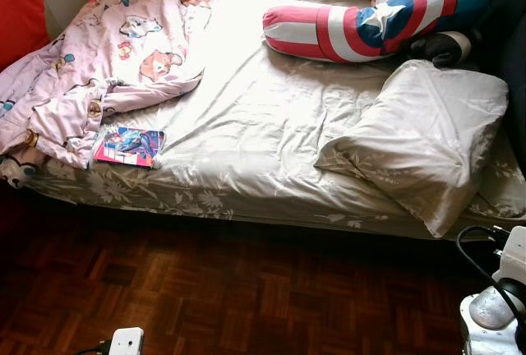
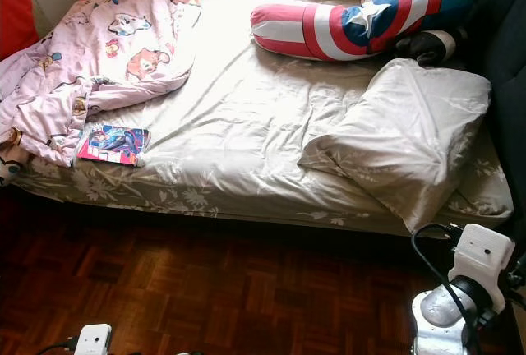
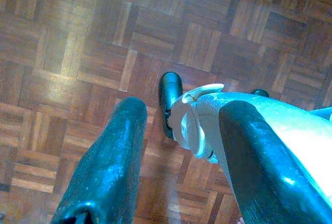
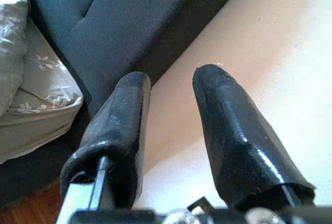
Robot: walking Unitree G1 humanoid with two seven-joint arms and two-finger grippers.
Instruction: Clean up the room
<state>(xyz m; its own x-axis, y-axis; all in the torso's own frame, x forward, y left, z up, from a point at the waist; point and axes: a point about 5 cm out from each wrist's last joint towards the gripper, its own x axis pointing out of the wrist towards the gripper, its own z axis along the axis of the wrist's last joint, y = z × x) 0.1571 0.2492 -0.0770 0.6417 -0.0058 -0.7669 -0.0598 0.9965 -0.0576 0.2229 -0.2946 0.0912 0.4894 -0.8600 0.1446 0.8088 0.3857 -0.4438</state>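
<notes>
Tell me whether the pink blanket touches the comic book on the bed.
Touching. In the left eye view the pink blanket's lower fold lies over the upper left corner of the comic book, with no sheet showing between them.

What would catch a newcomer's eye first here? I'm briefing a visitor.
The red, white and blue star-patterned bolster cushion lying across the head of the bed, then the crumpled pink cartoon-print blanket heaped on the bed's left side. A colourful comic book lies at the mattress edge beside that blanket.

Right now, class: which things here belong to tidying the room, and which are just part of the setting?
For tidying: crumpled pink cartoon blanket; comic book at the bed edge; loose grey pillow; striped shield cushion.

Setting: bed; parquet floor; dark headboard.
</notes>
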